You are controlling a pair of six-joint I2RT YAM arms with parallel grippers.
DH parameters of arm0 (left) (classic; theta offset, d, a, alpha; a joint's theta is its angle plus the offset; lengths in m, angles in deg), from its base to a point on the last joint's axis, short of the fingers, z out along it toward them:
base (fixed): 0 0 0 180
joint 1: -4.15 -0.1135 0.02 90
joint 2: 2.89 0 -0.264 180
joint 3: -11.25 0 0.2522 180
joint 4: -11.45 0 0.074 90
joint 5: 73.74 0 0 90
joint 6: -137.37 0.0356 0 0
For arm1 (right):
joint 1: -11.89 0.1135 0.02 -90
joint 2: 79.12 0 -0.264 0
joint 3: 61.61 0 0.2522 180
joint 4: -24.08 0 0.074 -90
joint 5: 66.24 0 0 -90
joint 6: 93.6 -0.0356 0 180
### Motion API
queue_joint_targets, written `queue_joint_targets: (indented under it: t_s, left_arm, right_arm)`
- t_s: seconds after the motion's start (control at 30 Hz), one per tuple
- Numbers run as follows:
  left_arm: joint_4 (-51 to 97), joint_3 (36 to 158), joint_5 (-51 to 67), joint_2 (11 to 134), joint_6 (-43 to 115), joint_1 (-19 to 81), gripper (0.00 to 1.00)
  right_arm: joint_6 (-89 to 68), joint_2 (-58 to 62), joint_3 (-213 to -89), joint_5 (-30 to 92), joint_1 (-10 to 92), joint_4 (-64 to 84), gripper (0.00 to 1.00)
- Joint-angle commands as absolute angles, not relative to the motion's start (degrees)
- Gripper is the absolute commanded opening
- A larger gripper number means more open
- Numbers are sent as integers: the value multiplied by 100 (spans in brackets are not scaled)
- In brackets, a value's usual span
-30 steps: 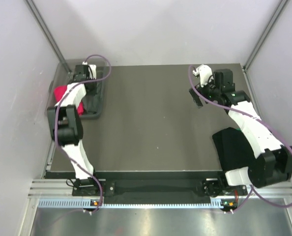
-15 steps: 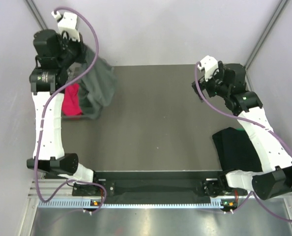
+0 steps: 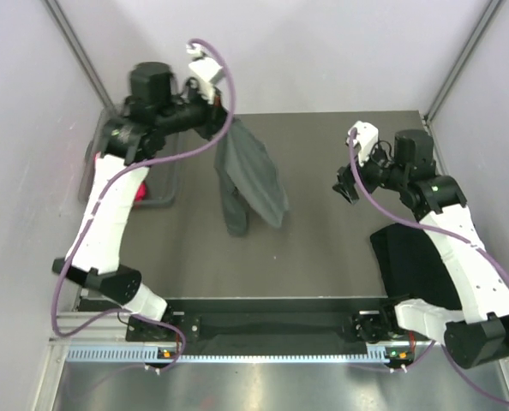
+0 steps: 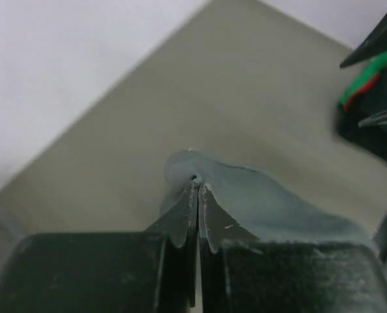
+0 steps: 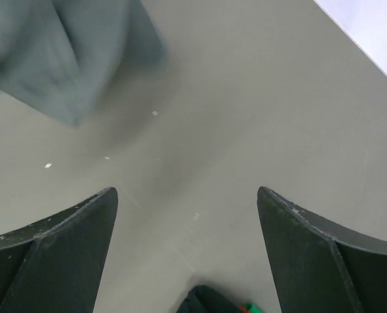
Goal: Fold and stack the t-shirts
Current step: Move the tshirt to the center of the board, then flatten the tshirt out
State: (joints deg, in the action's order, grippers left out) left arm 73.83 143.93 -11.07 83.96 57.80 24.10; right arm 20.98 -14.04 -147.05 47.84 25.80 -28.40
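Note:
A dark grey t-shirt hangs bunched over the table, its lower end trailing down to the mat. My left gripper is raised at the back left and shut on its top edge. In the left wrist view the fingers pinch a fold of the grey cloth. My right gripper hovers open to the right of the shirt, apart from it. Seen from the right wrist, the gripper holds nothing, and the grey t-shirt lies ahead at upper left. A black folded t-shirt rests at the table's right side.
A dark bin with red cloth in it stands at the back left, beside the left arm. The dark mat covers the table. Grey walls close in on the left, back and right.
The left arm has lifted the grey t-shirt out of the bin and swung it right, over the table's middle. The right gripper has come slightly forward towards the centre, its jaws a little narrower.

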Motion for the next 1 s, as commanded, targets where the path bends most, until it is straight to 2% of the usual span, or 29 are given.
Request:
queue_joint_targets:
  t_s: [0.0,0.03,0.07,0.1,0.13,0.2,0.27,0.37,0.43,0.53,0.6,0.7,0.97]
  left_arm:
    - [7416,14314,-1424,8806,5862,2831,0]
    - [7416,14288,-1293,8903,5888,2919,0]
    - [7425,14261,-1231,9009,5932,3051,6]
    - [7382,14218,-1144,9227,5923,3095,20]
    - [7355,14121,-1056,9351,5915,3096,39]
    - [7311,14086,-582,9693,5949,3096,46]
    - [7363,14147,222,9844,5967,3078,49]
    - [7241,13692,439,9591,5818,2842,50]
    - [7127,12928,326,9003,5678,2692,50]
    - [7012,11601,-210,7914,5835,2087,50]
    - [6950,10786,-142,7178,6001,1550,50]
    - [7126,10046,324,6403,6380,1339,50]
    - [7170,8901,-412,5073,6143,460,50]
  right_arm:
    - [2329,-1795,-14534,5451,2533,-2879,87]
    - [2373,-1873,-14498,5530,2533,-2906,86]
    - [2512,-1909,-14463,5749,2533,-3010,83]
    - [2618,-1927,-14393,5864,2533,-3081,82]
    - [2706,-1970,-14366,5952,2542,-3186,81]
    - [3049,-2014,-14296,6094,2594,-3309,79]
    - [3451,-2041,-14208,6016,2821,-3398,78]
    - [3979,-1927,-13989,5595,3391,-3416,77]
    - [4305,-1717,-13778,5313,3779,-3250,75]
    - [4639,-1497,-13225,4847,4518,-2567,74]
    - [4816,-1217,-12796,4548,5070,-2205,73]
    - [4948,-725,-12547,4660,5529,-1633,73]
    - [4826,94,-12398,4451,6531,-446,72]
